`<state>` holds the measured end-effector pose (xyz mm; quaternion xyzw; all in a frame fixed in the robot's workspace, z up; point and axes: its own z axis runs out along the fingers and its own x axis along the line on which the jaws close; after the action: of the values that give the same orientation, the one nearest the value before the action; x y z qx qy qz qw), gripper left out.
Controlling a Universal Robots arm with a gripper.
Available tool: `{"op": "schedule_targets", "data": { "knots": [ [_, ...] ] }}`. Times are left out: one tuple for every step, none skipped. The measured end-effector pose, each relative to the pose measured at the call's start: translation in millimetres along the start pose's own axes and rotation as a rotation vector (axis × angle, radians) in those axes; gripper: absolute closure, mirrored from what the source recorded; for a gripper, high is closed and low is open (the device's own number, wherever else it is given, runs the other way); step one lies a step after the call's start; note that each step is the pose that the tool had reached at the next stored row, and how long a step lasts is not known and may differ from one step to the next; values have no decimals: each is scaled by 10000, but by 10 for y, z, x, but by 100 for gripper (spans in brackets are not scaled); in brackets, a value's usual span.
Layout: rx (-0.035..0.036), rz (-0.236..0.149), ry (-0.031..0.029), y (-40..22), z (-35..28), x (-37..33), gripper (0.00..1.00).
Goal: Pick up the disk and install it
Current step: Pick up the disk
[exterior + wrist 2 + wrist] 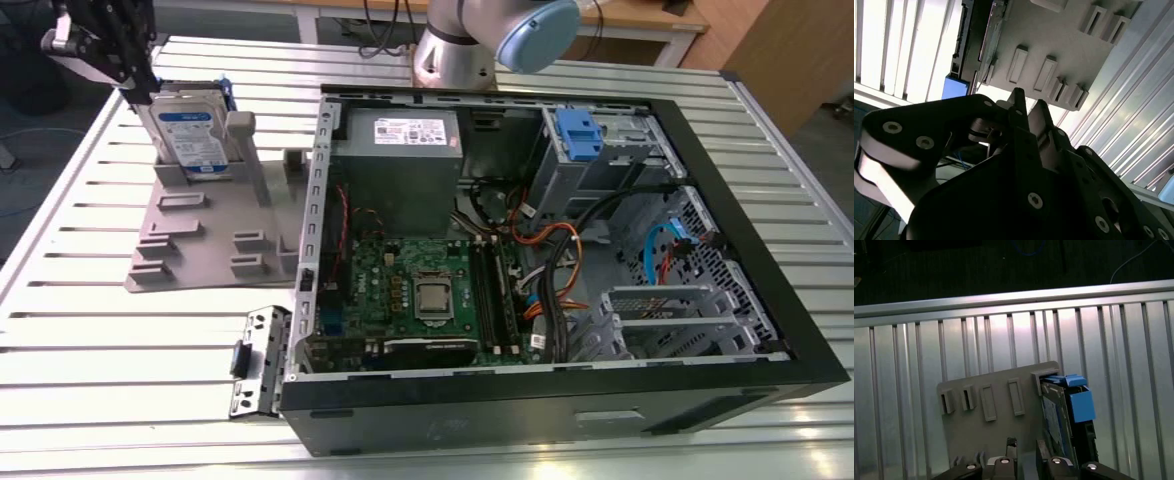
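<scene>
- Over at the exterior view's upper left, find the disk [191,135] standing on edge in a slot of the grey holder [200,235], on the slatted table [80,330], well apart from the open computer case [534,415].
- Note the pincer [138,90] just above the disk's top edge, at the end away from the case; cannot tell whether touching.
- Check the second wrist view: fingertips [1018,107] a narrow gap apart, holding nothing.
- Check the first wrist view too: the disk's labelled face just beside one tip, not inside the gap.
- Judge that gap as probably too tight for the disk's thickness plus its blue frame [1081,405]; spread wider before coming down.
- Shift sideways so as to straddle the disk, one tip to each flat face.
- Aim for the middle of the top edge, not a corner, to avoid tipping.
- Press on the metal faces rather than the plastic frame, likely to flex.
- Keep any pull in line with the slot; askew, probably binds against the holder's posts.
</scene>
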<state>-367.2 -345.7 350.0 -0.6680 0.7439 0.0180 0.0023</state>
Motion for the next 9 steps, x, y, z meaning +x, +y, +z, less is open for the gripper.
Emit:
{"op": "schedule_targets", "data": {
  "knots": [
    [0,-1,0,0,0,0,71],
    [1,-1,0,0,0,0,71],
    [0,-2,0,0,0,0,65],
    [0,-2,1,0,0,0,65],
    [0,-3,0,0,0,0,59],
    [0,-4,1,0,0,0,59],
    [0,-4,1,0,0,0,59],
    [0,-5,0,0,0,0,59],
    [1,-5,0,0,1,0,59]
  ]
}}
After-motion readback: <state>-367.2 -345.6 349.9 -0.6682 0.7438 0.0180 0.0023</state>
